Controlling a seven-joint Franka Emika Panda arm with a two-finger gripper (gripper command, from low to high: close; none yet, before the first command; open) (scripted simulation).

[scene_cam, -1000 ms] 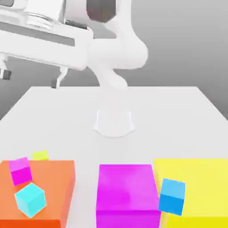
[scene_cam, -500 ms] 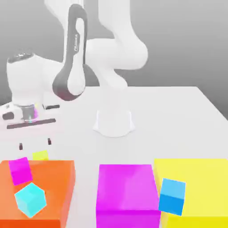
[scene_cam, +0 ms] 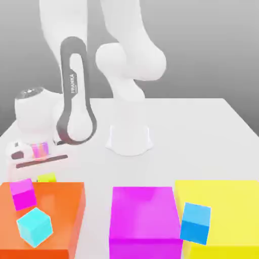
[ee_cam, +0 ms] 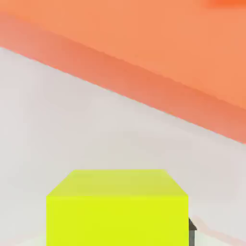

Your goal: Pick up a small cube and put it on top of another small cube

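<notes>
Lowered over the small yellow cube [scene_cam: 46,177] on the white counter [scene_cam: 202,136], claw [scene_cam: 38,169] pinched narrow around it, beside the orange block [scene_cam: 55,202]. Pink cube [scene_cam: 23,193] atop that block, just beside and higher: next move likely up and across.

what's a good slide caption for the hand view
Small yellow cube close up on the white table, beside the big orange block.
</notes>
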